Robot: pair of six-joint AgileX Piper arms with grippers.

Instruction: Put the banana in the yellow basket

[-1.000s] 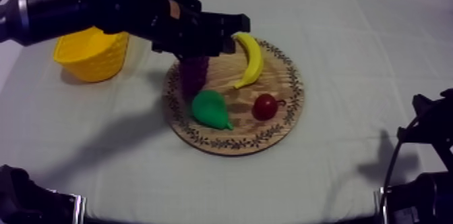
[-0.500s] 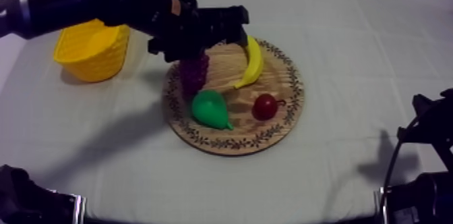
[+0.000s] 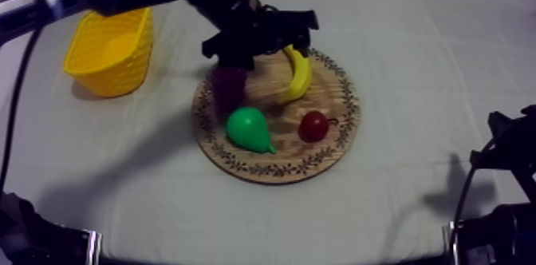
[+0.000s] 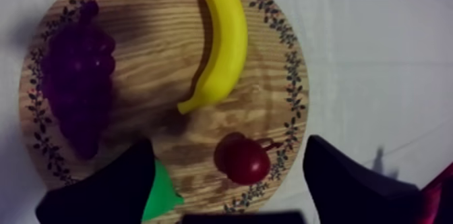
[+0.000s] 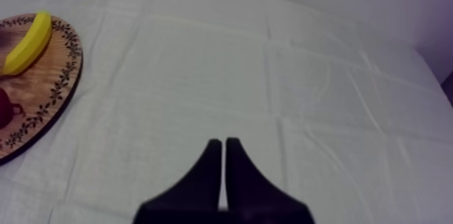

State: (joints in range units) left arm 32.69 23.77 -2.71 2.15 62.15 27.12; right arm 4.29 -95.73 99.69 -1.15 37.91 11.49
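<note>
Banana (image 3: 299, 73) — at 12 o'clock on the wooden board (image 3: 319, 160), ungrasped; left tool (image 4: 229, 141) above, fingers apart, seemingly to straddle it; right tool (image 5: 224, 144) pressed together, idle; yellow basket (image 3: 108, 54) at 10 o'clock.

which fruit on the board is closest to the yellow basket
The grapes, at the rim of the board facing the basket; banana, pear and small red fruit lie farther off.

1 ea.: banana (image 3: 297, 73), pear (image 3: 249, 128), grape bunch (image 3: 229, 92), small red fruit (image 3: 313, 126), board (image 3: 352, 116) (wooden), basket (image 3: 112, 81).
</note>
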